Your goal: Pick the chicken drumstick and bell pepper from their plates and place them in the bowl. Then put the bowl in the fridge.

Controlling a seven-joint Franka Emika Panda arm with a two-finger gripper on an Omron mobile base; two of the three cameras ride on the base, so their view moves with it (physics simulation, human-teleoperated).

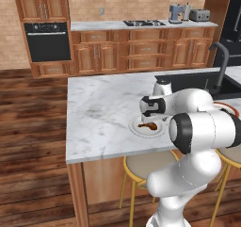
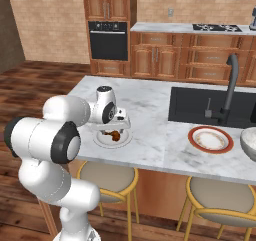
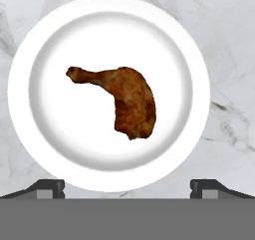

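On the marble counter [image 1: 99,113], the chicken drumstick [image 3: 121,98] lies near the middle of the plain white plate [image 3: 40,129], thick end toward the fingertips [image 3: 50,188], thin bone end pointing away. Gripper [image 3: 127,189] hangs directly above the plate with jaws spread wide, holding nothing. Orange-rimmed plate [image 2: 210,139] sits well apart beside the black sink [image 2: 200,105], with the bowl [image 2: 248,142] just past it.

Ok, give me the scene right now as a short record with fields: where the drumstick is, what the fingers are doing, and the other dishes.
drumstick: chicken drumstick lies on the plain white plate, untouched
gripper: gripper hovers above that plate, fingers open, nothing held
counter: marble island
other plate: orange-rimmed plate beside the black sink
bowl: white-grey bowl at the right edge of the right base view
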